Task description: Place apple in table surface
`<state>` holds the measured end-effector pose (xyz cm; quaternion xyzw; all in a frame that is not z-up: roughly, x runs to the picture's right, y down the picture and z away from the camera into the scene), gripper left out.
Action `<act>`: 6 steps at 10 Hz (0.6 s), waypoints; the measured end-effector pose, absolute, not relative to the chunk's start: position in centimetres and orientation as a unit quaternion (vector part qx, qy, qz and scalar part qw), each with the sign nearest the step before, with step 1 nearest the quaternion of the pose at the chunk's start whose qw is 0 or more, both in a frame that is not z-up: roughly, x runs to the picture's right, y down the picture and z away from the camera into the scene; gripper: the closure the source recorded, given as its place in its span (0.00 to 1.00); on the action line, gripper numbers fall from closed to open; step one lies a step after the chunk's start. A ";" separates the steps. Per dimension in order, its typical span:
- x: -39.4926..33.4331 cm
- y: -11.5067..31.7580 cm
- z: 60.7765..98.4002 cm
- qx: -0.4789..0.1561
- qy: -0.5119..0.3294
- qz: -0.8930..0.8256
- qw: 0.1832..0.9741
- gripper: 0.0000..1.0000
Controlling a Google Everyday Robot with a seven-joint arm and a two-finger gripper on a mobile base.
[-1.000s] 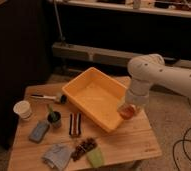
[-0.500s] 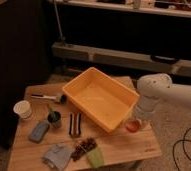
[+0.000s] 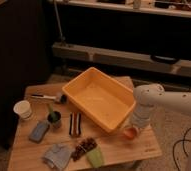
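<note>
One small wooden table point(image 3: 114, 150) carries everything here, and its left half is the crowded part. Nearest the left edge stands a white paper cup point(image 3: 23, 109), with a dark-handled brush point(image 3: 48, 96) lying behind it toward the back edge. Below the cup lies a flat blue-grey pad point(image 3: 39, 131), and just beside that a small dark cup point(image 3: 54, 119) with something green standing in it. Near the front edge sits a crumpled grey-blue cloth point(image 3: 57, 155), then a bunch of dark grapes point(image 3: 84, 147) with a dark striped packet behind it, and a green piece point(image 3: 95, 158) right at the front edge.

A big orange bin point(image 3: 102, 98) fills the middle and back of the table, set at an angle, its back corner reaching the far edge.

To the right of the bin the bare planks form a narrow strip down to the front right corner. The apple point(image 3: 131, 132) is there, low over or on the wood, close against the bin's lower right wall. The gripper point(image 3: 134, 128) comes straight down onto it from the white arm point(image 3: 164, 102); whether its jaws are parted or closed on the fruit cannot be told.
</note>
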<state>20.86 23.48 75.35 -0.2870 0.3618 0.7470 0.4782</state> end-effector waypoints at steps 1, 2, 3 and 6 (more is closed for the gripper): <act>20.9 24.0 75.6 -0.287 0.369 0.743 0.479 0.89; 20.8 24.3 75.9 -0.285 0.371 0.740 0.482 0.81; 20.6 24.3 76.0 -0.285 0.366 0.742 0.485 0.69; 19.9 23.7 76.2 -0.288 0.345 0.747 0.491 0.41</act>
